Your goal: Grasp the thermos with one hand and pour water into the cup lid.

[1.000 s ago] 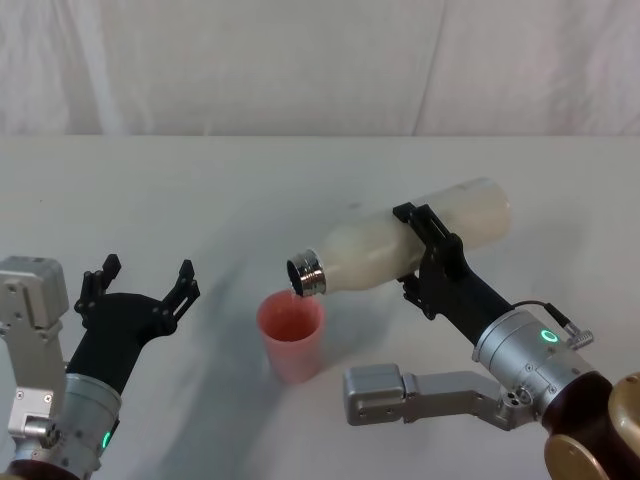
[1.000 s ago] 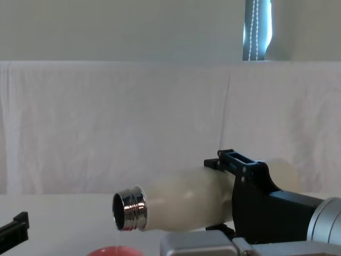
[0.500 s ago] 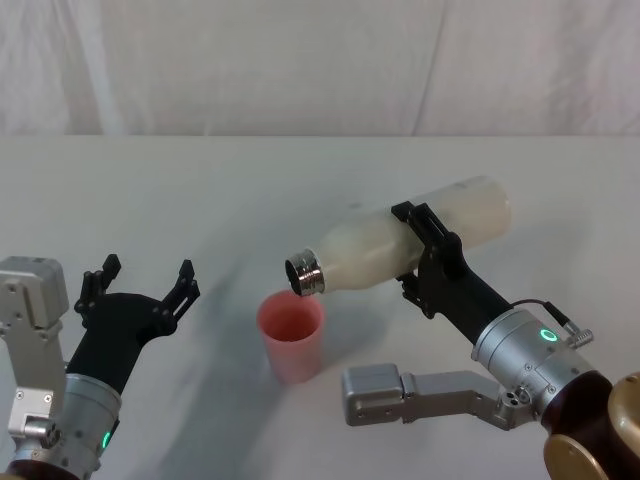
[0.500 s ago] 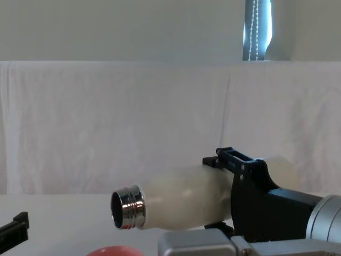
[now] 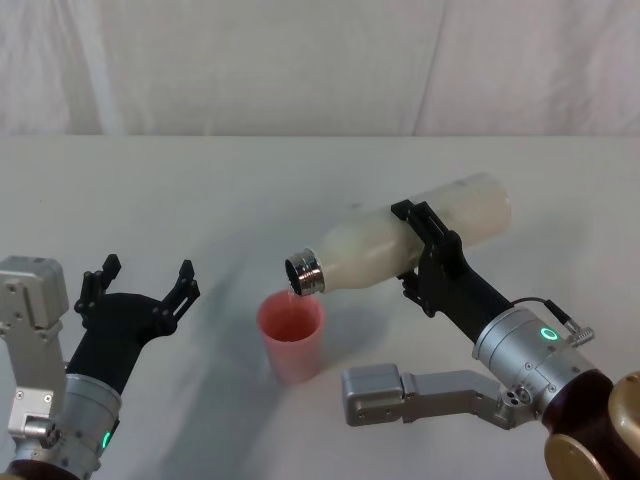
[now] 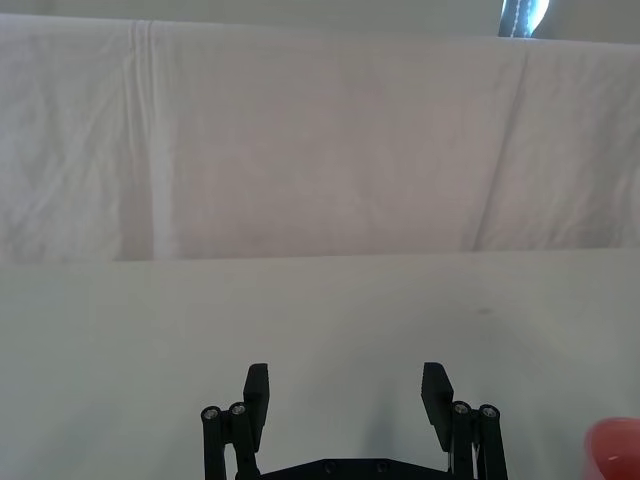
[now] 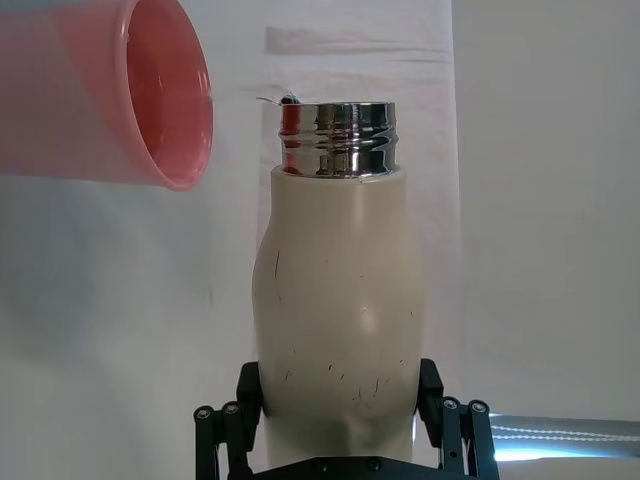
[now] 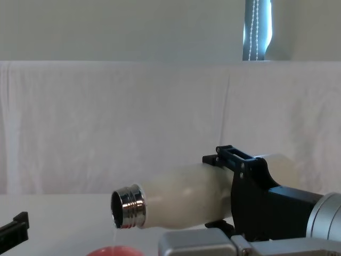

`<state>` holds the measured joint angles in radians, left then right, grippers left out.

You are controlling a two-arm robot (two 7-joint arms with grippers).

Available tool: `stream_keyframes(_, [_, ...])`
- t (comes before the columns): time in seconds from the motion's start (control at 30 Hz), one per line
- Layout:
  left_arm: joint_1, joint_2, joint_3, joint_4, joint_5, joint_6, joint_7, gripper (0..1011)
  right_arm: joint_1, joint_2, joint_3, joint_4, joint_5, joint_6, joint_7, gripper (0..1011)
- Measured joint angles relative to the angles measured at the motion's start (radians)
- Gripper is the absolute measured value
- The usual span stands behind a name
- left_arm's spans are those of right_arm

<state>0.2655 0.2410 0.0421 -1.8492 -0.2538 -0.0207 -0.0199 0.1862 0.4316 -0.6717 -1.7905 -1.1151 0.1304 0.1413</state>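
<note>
Thermos (image 5: pixel 400 250) is tipped nearly horizontal above the bench (image 5: pixel 300 180), and we see its chrome neck (image 8: pixel 128 208) pointing down-left, w/ a thin stream of water (image 8: pixel 114 234) dropping into the cup lid (image 5: pixel 291 335) right below. Right end effector (image 5: pixel 428 255) clamps the thermos mid-body, one finger each side. Left end effector (image 5: pixel 140 285) hovers left of the cup lid, well apart from it, fingers spread & gripping nothing.

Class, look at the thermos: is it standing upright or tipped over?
Tipped. The right gripper holds the thermos nearly level, neck lowest, above the cup lid.
</note>
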Motion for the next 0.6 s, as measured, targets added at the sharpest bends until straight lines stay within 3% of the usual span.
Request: stream_keyframes(0.6, [0.0, 0.0, 0.0, 0.0, 0.0, 0.0, 0.0, 1001, 0.003, 0.004, -0.006, -0.005, -0.01, 0.002, 0.002, 951])
